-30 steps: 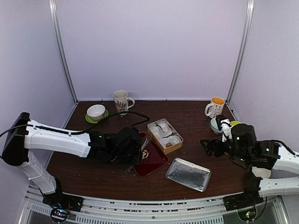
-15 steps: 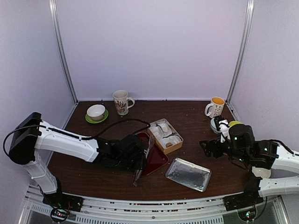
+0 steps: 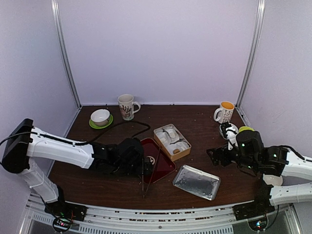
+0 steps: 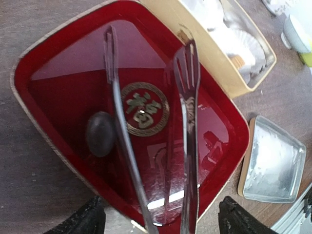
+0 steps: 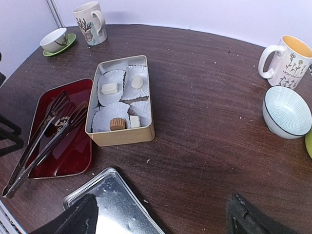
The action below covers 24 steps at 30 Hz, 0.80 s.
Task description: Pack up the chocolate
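Several small chocolate pieces sit in white paper liners inside the tan tin (image 5: 122, 137): cream ones (image 5: 109, 88) and a ribbed light brown one (image 5: 117, 124). A dark oval piece (image 4: 101, 134) lies on the red tray (image 4: 63, 68). Metal tongs (image 4: 187, 122) rest on that tray, their handle end sticking out over its near edge (image 3: 145, 187). My left gripper (image 4: 161, 225) straddles the tongs' handle, open, its fingers clear of both arms. My right gripper (image 5: 165, 225) hovers open over bare table right of the tin, holding nothing.
The silver tin lid (image 3: 196, 182) lies on the table in front of the tin. A white mug (image 3: 127, 105) and a cup on a green saucer (image 3: 100, 117) stand at the back left. A yellow-lined mug (image 5: 287, 61) and a striped bowl (image 5: 287, 112) are at the right.
My left gripper has opened and let go of the tongs, which now lie on the red tray. The left arm shifted slightly. The right arm has hardly moved.
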### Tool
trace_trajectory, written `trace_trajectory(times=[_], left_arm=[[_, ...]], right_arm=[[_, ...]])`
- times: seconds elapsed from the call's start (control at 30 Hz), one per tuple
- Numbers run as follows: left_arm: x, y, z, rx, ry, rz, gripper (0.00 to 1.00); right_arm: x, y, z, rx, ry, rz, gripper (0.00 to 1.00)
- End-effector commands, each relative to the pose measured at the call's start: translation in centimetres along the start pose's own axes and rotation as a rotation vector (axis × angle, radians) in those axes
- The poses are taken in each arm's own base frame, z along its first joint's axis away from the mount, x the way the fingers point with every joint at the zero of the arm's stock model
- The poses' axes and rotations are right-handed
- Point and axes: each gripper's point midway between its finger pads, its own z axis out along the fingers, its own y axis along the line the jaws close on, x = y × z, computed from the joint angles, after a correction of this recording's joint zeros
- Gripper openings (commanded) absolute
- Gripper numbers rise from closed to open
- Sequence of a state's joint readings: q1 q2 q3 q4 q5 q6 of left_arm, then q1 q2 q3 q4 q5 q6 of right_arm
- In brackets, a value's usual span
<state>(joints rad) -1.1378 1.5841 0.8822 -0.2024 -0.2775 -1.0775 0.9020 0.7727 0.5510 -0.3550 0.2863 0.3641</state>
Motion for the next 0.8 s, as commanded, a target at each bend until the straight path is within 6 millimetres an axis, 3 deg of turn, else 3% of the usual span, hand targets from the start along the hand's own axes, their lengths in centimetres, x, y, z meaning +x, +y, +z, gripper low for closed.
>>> trace_trajectory(times=[0.0, 0.1, 0.2, 0.43, 0.47, 0.67, 0.77], left_arm=[[-0.8, 3.4, -1.5, -0.062, -0.033, -0.032, 0.79], [-0.5, 5.1, -2.2, -0.057, -0.051, -0.097, 0.71], [-0.3, 6.3, -2.1, -0.035, -0.052, -0.155, 0.56], [-2.1, 6.8, -1.5, -0.046, -0.061, -0.121, 0.01], [-2.4, 7.0, -1.4, -0.052, -0.063, -0.124, 0.00], [-3.8, 7.5, -0.1, -0.029, -0.071, -0.174, 0.26], [-4.6, 7.6, 0.7, -0.027, -0.072, -0.197, 0.25]], right_arm=[[-1.0, 0.6, 0.0, -0.022, -0.009, 0.013, 0.91], [-1.0, 0.8, 0.2, -0.029, -0.009, 0.016, 0.91], [-1.1, 1.0, 0.4, -0.034, -0.010, 0.019, 0.91], [-1.0, 1.2, 0.5, -0.040, 0.002, 0.016, 0.91], [-1.0, 1.1, 0.4, -0.037, 0.002, 0.017, 0.91], [-0.9, 0.8, 0.2, -0.029, -0.003, 0.016, 0.91], [-0.9, 0.8, 0.3, -0.028, -0.004, 0.017, 0.91]])
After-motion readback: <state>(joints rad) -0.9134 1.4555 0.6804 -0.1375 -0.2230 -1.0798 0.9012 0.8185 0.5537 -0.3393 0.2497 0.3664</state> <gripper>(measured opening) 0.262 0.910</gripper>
